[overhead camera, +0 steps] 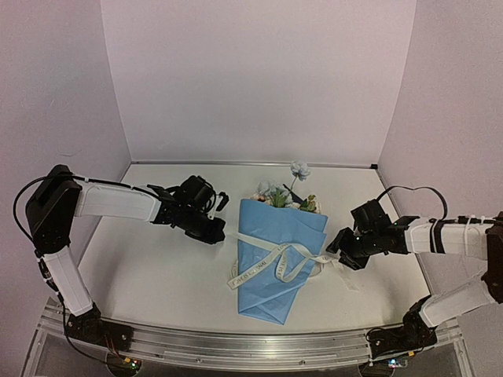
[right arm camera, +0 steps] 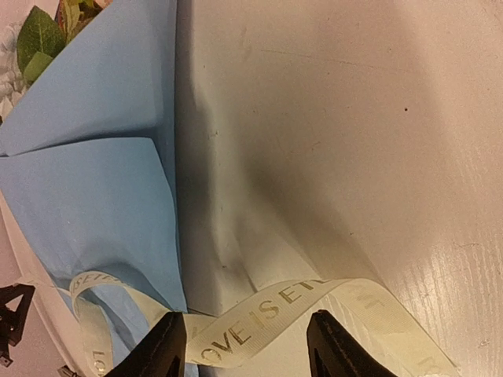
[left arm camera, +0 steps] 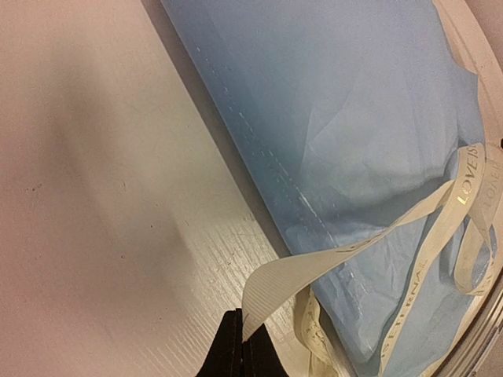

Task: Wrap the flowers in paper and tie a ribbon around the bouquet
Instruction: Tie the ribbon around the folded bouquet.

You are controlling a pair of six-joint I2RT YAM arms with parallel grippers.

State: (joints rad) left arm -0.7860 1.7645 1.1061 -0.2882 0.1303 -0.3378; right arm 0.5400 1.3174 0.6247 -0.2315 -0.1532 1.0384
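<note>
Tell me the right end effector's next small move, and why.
Probably close the right end effector on the cream-white lettered fabric ribbon: it lies between the open jaws, and the left end effector pinches another stretch of it.

paper (overhead camera: 271, 228): we see light blue
ribbon (right arm camera: 259, 323): cream, printed lettering
flowers (overhead camera: 275, 194): pale blue, cream-white
leaves (right arm camera: 35, 39): green

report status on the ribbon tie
left gripper shut, ribbon end at its tips, grip unclear. right gripper open astride ribbon. bouquet wrapped, ribbon loose across it. nothing blocking.
</note>
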